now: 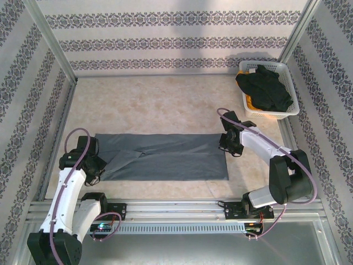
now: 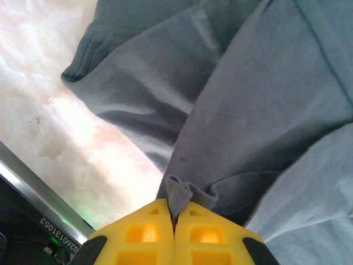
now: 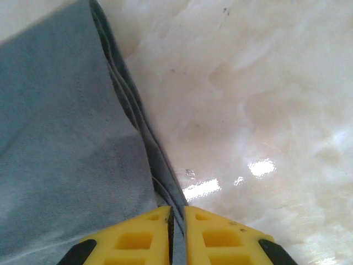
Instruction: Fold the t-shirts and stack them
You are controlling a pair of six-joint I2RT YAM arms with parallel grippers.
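The slate blue-grey t-shirt [image 1: 165, 157] lies folded into a long flat band across the table's near half. My left gripper [image 1: 98, 165] is at its left end, shut on a small bunched fold of the cloth [image 2: 185, 190]. At the right end, my right gripper [image 1: 226, 144] stands low over the table; its jaws are parted a narrow slit, with the shirt's layered hem [image 3: 165, 182] still lying between them. A black t-shirt [image 1: 265, 88] is heaped in the basket, and a bit of the orange-yellow one [image 1: 251, 104] shows beneath it.
The white lattice basket [image 1: 287, 69] stands at the back right corner by the patterned wall. Bare marbled tabletop [image 1: 165, 105] stretches behind the shirt. A metal rail [image 2: 38, 193] runs along the near table edge, close to the left gripper.
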